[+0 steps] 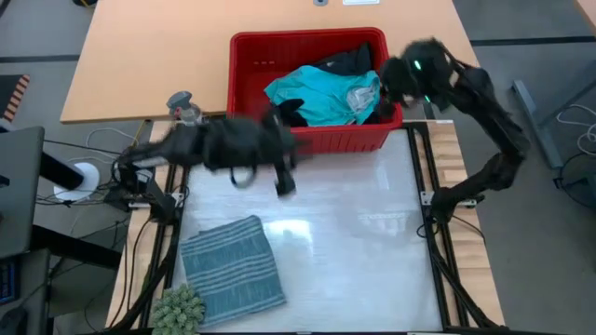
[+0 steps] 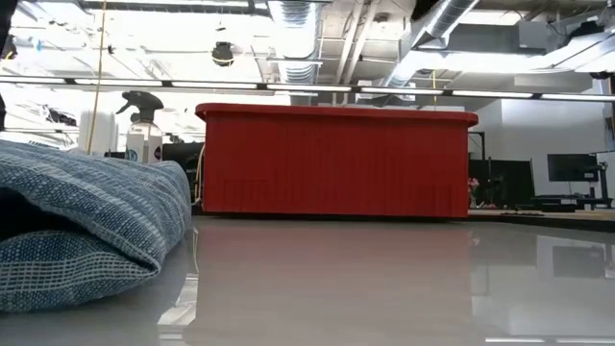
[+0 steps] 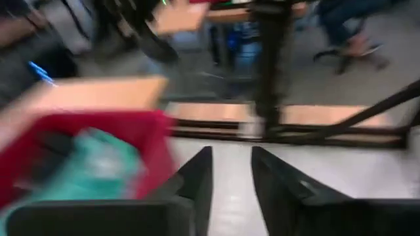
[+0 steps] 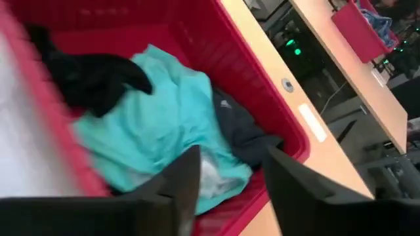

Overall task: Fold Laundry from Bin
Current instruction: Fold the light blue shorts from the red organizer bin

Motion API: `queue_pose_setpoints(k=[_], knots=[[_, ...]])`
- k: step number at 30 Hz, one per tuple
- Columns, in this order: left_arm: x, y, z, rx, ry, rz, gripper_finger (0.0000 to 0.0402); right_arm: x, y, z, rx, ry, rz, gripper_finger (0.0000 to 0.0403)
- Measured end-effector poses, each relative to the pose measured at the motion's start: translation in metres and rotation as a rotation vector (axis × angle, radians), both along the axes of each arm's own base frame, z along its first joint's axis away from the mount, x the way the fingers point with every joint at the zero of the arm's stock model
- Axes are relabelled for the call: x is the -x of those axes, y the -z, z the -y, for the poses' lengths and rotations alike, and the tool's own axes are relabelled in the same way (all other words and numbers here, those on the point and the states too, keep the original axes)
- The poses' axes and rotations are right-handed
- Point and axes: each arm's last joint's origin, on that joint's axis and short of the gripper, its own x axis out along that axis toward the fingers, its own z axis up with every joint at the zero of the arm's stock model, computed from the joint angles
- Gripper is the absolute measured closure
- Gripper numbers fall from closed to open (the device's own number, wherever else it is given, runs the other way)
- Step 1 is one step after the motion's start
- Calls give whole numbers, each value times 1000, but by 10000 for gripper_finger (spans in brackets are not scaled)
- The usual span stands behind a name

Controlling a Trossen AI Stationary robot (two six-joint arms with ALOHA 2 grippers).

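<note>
- The right end effector (image 4: 226, 180) hangs over the bin's (image 1: 244, 65) right-hand end, at about 2 o'clock from the table's (image 1: 372, 270) middle; its fingers stand apart with nothing between them, pointing down at the heap inside
- The left end effector (image 3: 230, 183) is out over the table just in front of the bin's near wall, at about 11 o'clock; its fingers are a narrow gap apart and hold nothing
- The turquoise garment (image 1: 317, 93) lies crumpled on top in the bin, with black garments (image 4: 92, 75) beside and partly under it
- The striped garment (image 1: 233, 270) rests folded on the table at about 8 o'clock, well apart from the bin, with a small green plant (image 1: 177, 312) just beside its near corner
- A spray bottle (image 1: 184, 107) stands just outside the bin's left wall
- The turquoise cloth looks light, limp and liable to drag its neighbours along; a raised fold or an edge on top seems the best place to pinch, since a flat patch would likely slip from the fingers
- Lifting high enough to clear the tall sides looks needed before spreading it on the glossy table
</note>
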Motion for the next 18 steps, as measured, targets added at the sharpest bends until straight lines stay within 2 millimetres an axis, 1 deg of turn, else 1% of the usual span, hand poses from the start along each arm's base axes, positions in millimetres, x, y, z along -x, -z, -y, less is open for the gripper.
queue_pose_setpoints(k=[2,5,7,10,12,14,18], knots=[[12,-13,-26,-99,-33,-21,271,-6,7,32,6,0,-28,189],[28,-18,-63,-151,-100,-41,229,-16,28,84,-23,-12,-68,148],[35,-16,-85,-126,-138,-59,206,-22,49,117,-65,-19,-105,136],[48,-11,-115,-78,-182,-114,184,-32,84,161,-140,-26,-143,133],[54,-9,-130,-58,-201,-135,177,-38,112,186,-198,-20,-181,133],[60,-8,-143,-41,-212,-144,175,-43,139,207,-251,-21,-217,133],[68,-8,-160,-16,-237,-132,177,-42,180,236,-323,-22,-299,133]])
